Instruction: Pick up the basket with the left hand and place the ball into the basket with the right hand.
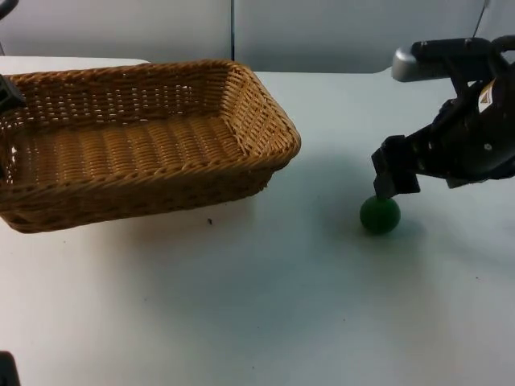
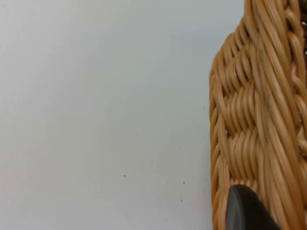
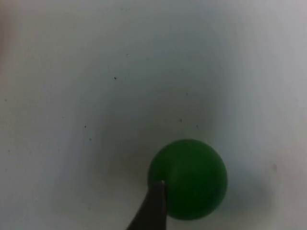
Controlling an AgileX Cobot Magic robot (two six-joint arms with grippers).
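Top view gives you the whole layout: a long rectangular basket of woven tan wicker (image 1: 121, 145) takes up the left half of the white table top (image 1: 265, 305), and a small round green ball (image 1: 380, 215) lies on the table well to its right. Open table separates the two, with a tiny dark speck (image 1: 210, 221) on it just in front of the basket's near wall. Behind the table you see the grey partition wall (image 1: 322, 32).

The right gripper (image 1: 390, 178) hangs directly over the ball, its black tip right at the ball's upper edge. You cannot tell from any picture whether its fingers are spread or closed, nor whether they touch the ball. The left gripper (image 1: 8, 92) sits at the basket's far left end, against the rim; its finger state you cannot tell either. The basket looks tilted, its right end slightly raised above a soft shadow.

Right wrist view adds what the overhead one lacks: the ball (image 3: 188, 178) close up on bare table, with one dark fingertip (image 3: 153, 206) overlapping its side.

Left wrist view shows you the basket's outer weave (image 2: 259, 120) at close range, thick braided rim and vertical strands, beside bare table dotted with a few specks, and a black fingertip (image 2: 247, 211) lying against the wicker.
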